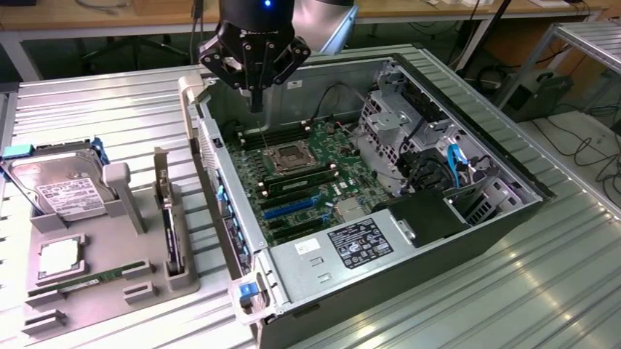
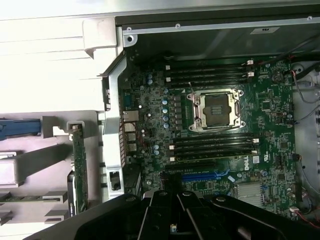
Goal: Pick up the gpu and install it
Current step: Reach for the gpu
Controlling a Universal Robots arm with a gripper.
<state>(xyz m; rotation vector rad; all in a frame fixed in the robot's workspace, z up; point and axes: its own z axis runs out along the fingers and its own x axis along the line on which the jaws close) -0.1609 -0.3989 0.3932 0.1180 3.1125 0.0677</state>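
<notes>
The open black computer case (image 1: 427, 276) on the ribbed metal tabletop (image 1: 505, 305) contains one green motherboard (image 1: 310, 167). The grey moulded holder tray (image 1: 107, 247) beside it carries one silver hard drive (image 1: 60, 185), one square processor chip (image 1: 60, 258), one narrow green RAM stick (image 1: 87, 282) and one slim black gpu (image 1: 171, 225) standing on edge in its slot. The black gripper (image 1: 256, 102) hangs over the motherboard, fingers together and empty.

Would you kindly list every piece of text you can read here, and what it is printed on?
"DELL": white print on the motherboard, beside the memory slots.
Hard drive label: too small to read.
Power supply label: too small to read.
</notes>
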